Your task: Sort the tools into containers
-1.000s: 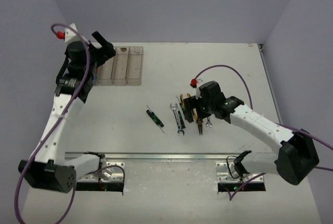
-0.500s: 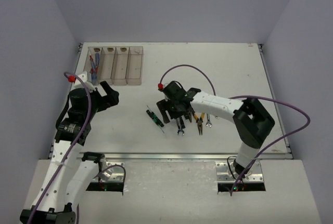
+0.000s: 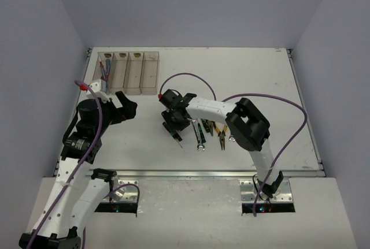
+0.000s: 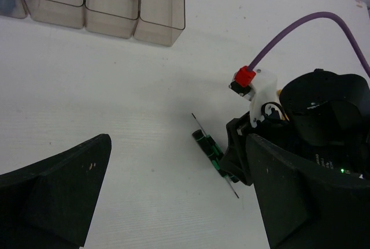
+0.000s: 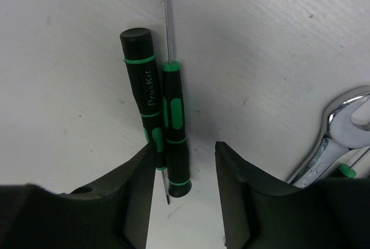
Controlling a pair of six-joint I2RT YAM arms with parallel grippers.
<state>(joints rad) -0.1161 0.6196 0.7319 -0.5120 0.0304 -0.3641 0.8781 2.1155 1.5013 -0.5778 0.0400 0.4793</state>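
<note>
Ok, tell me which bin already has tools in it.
The leftmost bin in the top view: only it holds anything, namely blue screwdrivers.

We're seeing a white table (image 3: 260, 75) and pale lavender walls (image 3: 191, 6). The containers (image 3: 141, 73) are reading translucent beige, and the screwdrivers (image 3: 104, 71) in the leftmost one are showing blue with red. The green-black screwdrivers (image 5: 167, 122) are showing black bodies with green bands and patches, and one is carrying white lettering. The wrench (image 5: 335, 127) is reading shiny silver, the pliers (image 3: 221, 130) yellow-orange at the handles. The arms (image 3: 69, 168) are showing white with black joints. The left gripper (image 4: 178, 145) and right gripper (image 5: 185, 168) are reading black, the cables (image 3: 289, 107) purple and the connector (image 4: 244, 77) red.
</note>
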